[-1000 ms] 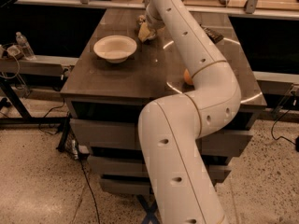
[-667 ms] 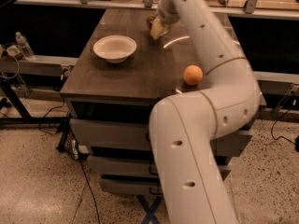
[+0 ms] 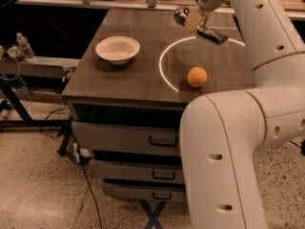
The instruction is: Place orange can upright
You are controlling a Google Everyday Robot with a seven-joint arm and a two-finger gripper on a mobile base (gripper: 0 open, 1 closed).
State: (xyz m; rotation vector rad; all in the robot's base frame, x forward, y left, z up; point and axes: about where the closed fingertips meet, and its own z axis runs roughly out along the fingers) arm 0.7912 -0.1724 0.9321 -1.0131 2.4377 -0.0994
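1. Nearest me, the arm's elbow [image 3: 224,142] looms in front of the drawers [image 3: 128,140], reaching across the table [image 3: 119,85].
2. The orange fruit [image 3: 197,77] and the bowl [image 3: 117,49] sit mid-table, well apart from the work.
3. Farthest back, the gripper [image 3: 194,14] pinches the orange can [image 3: 183,17]. It hangs tilted above the table near the dark bar [image 3: 213,35], probably held clear so it can be righted before it is set down.

Arm [image 3: 259,30] outstretched; gripper [image 3: 195,14] far forward, tight around orange can [image 3: 189,20].

Shiny metal can [image 3: 183,15] in pincer [image 3: 191,19] over table [image 3: 128,80]
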